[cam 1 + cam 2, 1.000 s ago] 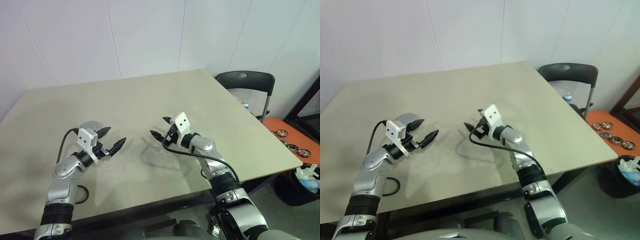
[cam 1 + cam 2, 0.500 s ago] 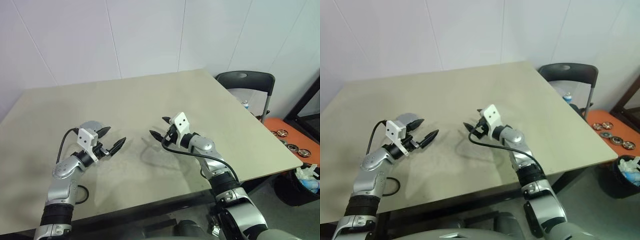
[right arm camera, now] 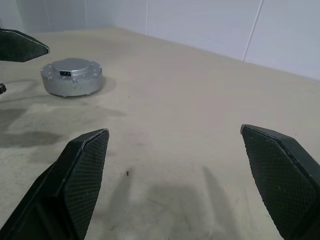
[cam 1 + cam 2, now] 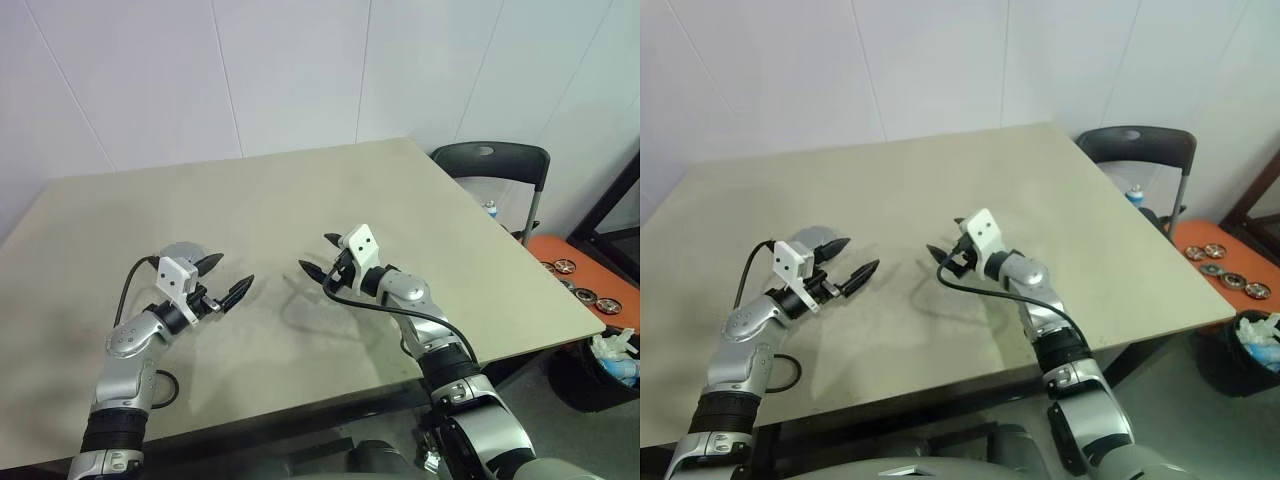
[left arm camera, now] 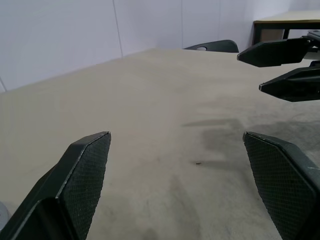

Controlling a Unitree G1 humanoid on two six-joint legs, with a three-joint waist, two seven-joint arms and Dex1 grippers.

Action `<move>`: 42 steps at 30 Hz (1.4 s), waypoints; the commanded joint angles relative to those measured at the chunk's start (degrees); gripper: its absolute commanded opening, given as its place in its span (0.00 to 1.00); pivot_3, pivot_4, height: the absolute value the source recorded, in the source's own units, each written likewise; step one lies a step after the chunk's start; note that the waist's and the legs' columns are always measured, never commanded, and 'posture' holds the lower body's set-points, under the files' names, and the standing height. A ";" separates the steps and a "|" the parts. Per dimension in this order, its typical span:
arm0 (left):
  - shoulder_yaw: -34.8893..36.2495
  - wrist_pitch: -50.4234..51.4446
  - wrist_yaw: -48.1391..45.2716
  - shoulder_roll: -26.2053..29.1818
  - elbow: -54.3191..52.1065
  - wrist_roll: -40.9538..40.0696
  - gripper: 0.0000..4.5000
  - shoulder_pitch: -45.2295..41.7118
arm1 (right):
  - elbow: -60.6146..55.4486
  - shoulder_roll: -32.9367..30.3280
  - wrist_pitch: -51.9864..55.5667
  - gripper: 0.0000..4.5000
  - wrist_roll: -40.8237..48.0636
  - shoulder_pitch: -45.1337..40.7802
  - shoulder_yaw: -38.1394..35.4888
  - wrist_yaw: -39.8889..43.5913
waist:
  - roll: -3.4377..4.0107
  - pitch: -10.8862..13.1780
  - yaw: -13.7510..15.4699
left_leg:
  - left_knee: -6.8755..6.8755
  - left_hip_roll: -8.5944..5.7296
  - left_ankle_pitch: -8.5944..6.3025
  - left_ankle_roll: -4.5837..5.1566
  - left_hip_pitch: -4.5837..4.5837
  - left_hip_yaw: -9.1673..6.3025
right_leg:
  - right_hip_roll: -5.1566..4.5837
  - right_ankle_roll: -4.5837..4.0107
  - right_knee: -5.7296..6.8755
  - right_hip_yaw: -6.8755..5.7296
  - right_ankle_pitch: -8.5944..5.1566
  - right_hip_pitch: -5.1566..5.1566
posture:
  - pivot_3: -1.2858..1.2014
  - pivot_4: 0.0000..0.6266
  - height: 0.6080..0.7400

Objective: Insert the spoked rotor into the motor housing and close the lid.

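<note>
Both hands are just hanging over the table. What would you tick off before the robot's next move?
1. Left hand open and empty: ok.
2. Right hand open and empty: ok.
3. The two hands apart from each other: ok.
4. Silver-grey round unit lying flat on the table, beside the left hand and untouched: ok.
5. Spoked rotor inside that unit: cannot tell.
</note>
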 commanded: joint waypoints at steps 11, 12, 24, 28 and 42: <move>0.07 -0.24 0.06 0.61 -1.99 -0.14 1.00 -0.93 | 0.00 0.39 -1.55 0.98 0.14 -2.39 -0.04 0.27 | 0.00 0.00 -0.01 | 0.00 0.00 0.00 0.00 0.00 0.00 | 0.00 0.00 0.00 0.00 0.00 0.00 | 0.52 0.00 1.00; 0.07 -0.23 0.04 0.61 -2.01 -0.15 1.00 -0.93 | 0.00 0.40 -1.54 0.98 0.15 -2.39 -0.04 0.29 | 0.00 0.00 -0.01 | 0.00 0.00 0.00 0.00 0.00 0.00 | 0.00 0.00 0.00 0.00 0.00 0.00 | 0.52 0.00 1.00; 0.09 -0.19 -0.05 0.64 -2.12 -0.24 1.00 -0.89 | -0.10 0.43 -1.52 0.98 0.15 -2.38 -0.09 0.33 | 0.01 0.00 0.00 | 0.00 0.00 0.00 0.00 0.00 0.00 | 0.00 0.00 0.00 0.00 0.00 0.00 | 0.52 0.00 1.00; 0.08 -0.17 0.03 0.60 -2.14 -0.23 1.00 -0.91 | 0.10 0.40 -1.68 0.98 0.09 -2.53 -0.10 0.33 | 0.01 0.01 -0.01 | 0.00 0.00 0.00 0.00 0.00 0.00 | 0.00 0.00 0.00 0.00 0.00 0.00 | 0.52 0.00 1.00; -0.67 -0.36 0.13 0.16 -2.18 -0.06 1.00 -0.87 | -0.64 0.07 -1.71 0.98 0.04 -2.23 -0.02 0.61 | 0.01 0.01 -0.01 | 0.00 0.00 0.00 0.00 0.00 0.00 | 0.00 0.00 0.00 0.00 0.00 0.00 | 0.52 0.00 1.00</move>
